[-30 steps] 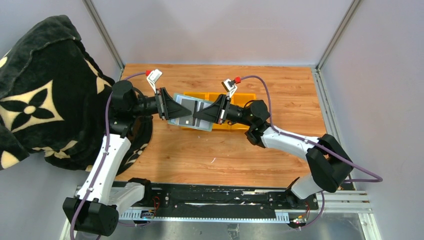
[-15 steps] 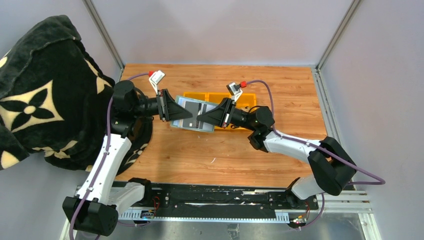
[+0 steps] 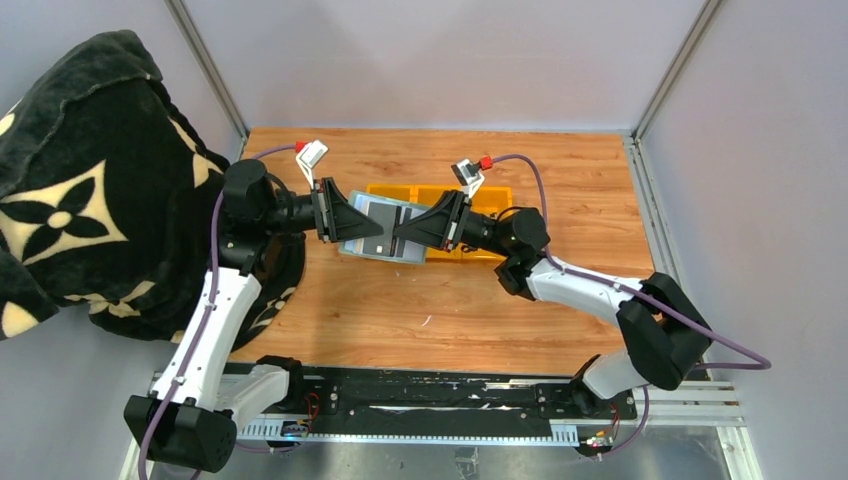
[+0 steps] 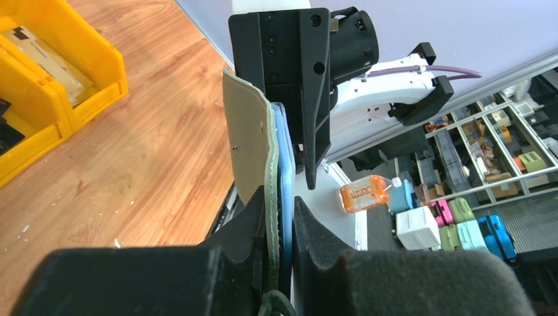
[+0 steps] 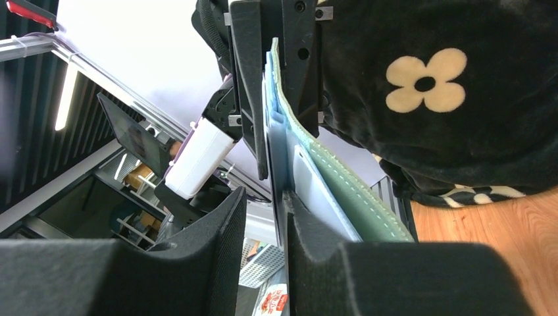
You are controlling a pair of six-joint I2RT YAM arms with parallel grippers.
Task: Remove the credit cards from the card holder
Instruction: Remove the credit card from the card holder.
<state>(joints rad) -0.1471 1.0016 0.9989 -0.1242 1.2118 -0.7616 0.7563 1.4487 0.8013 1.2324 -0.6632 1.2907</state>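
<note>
left wrist | left gripper [image 4: 279, 214] pinches card holder [image 4: 249, 138] edge | right gripper [image 5: 266, 210] parted

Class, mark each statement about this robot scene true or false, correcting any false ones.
1. The left gripper is shut on the card holder, holding it off the table. True.
2. The yellow tray sits at the table's near edge. False: it lies toward the far side, behind the grippers.
3. The right gripper rests on the table, far from the holder. False: it is raised at the holder, facing the left gripper.
4. A black blanket with cream flowers is on the left. True.
</note>
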